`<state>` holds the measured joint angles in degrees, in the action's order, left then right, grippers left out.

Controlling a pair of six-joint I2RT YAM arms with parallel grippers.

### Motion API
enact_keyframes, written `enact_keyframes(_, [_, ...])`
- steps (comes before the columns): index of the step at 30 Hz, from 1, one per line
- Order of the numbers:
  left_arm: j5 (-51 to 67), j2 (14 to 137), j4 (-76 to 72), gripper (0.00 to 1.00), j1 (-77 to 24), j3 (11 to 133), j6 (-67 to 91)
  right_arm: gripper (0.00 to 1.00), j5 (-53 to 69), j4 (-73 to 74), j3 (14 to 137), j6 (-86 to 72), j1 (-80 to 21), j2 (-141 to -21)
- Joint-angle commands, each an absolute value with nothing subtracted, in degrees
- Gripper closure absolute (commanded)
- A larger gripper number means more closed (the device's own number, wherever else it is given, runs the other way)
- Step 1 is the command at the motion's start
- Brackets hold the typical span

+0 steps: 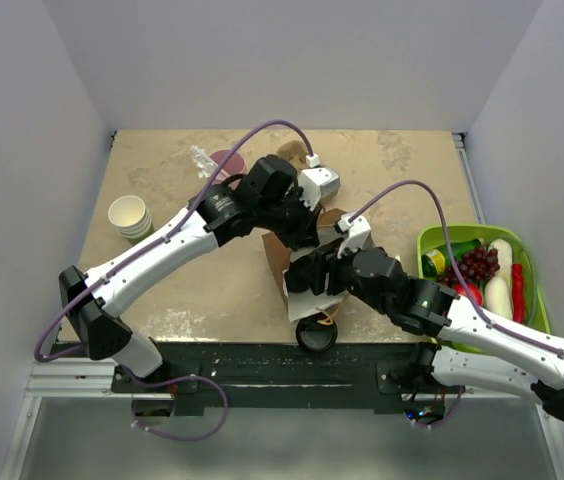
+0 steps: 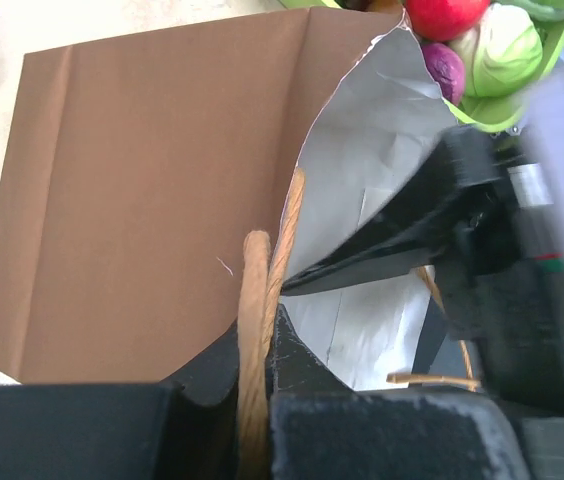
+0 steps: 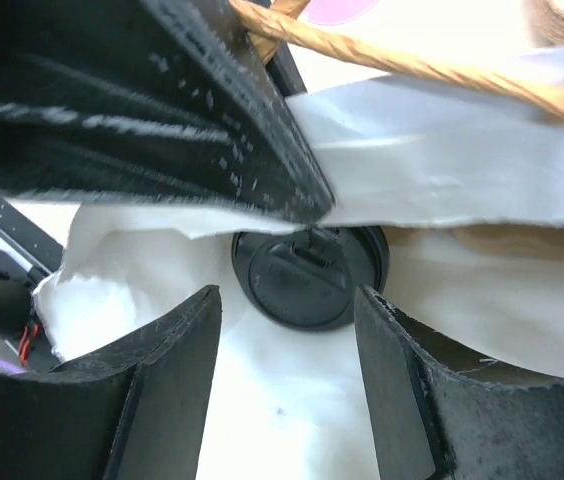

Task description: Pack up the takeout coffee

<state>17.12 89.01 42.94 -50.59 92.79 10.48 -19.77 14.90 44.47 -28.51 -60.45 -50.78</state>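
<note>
Pinching the twisted rope handle [image 2: 258, 300] between tightly closed jaws, the left gripper [image 2: 259, 345] sits at the bottom centre of its own wrist view. The brown paper bag [image 2: 152, 180] fills the left and middle of that frame. The bag's mouth gapes right of centre, showing its white lining [image 2: 382, 130], and the dark bulk of the right arm reaches into the opening from the right edge.

In the right wrist view the right gripper [image 3: 290, 300] has its jaws moderately wide, one finger at lower left and one at lower right, with nothing pressed between the pads. The takeout coffee [image 3: 302, 275] shows in the middle of that frame, just past the fingertips. Only its round black lid is visible, ringed by the white lining, but it lies outside the bag, with its sides hidden. Whether the fingertips brush the lid's edge I cannot tell. A sliver of the pink tumbler [image 3: 344, 8] shows at the top edge.

From above, both arms meet over the bag at the centre of the table [image 1: 392, 170]. A stack of paper cups [image 1: 129, 215] stands at the left and a green basket [image 1: 432, 237] of produce at the right. A round black disc [image 1: 315, 336] lies at lower centre, just below the bag
</note>
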Motion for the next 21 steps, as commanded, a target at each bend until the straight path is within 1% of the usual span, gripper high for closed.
enact_keyframes(1, [19.24,87.63,42.8,1.0,-48.17,95.1,13.36,0.4,-19.6,20.12,51.06,-27.95,-60.73,-48.52])
enact_keyframes(5, [21.09,88.15,42.63,1.0,-45.88,94.92,14.59,0.37,-18.54,21.97,55.01,-28.65,-60.73,-46.59])
enact_keyframes(10, [23.29,89.21,42.01,1.0,-43.77,94.83,15.38,0.36,-17.58,24.08,59.06,-28.65,-60.73,-45.88])
enact_keyframes(15, [24.78,89.56,41.4,1.0,-41.84,94.83,16.17,0.32,-19.33,28.38,64.33,-28.65,-60.73,-46.67])
enact_keyframes(16, [25.66,89.73,41.4,1.0,-40.97,94.83,16.35,0.23,-19.42,28.91,65.03,-28.57,-60.73,-46.93])
enact_keyframes(17, [26.27,90.08,41.4,1.0,-40.52,94.92,16.43,0.02,-19.25,29.35,66.26,-28.48,-60.73,-47.11])
enact_keyframes(21, [28.29,91.31,41.39,1.0,-38.68,95.54,16.52,0.02,-21.35,34.26,69.95,-31.98,-60.73,-48.25])
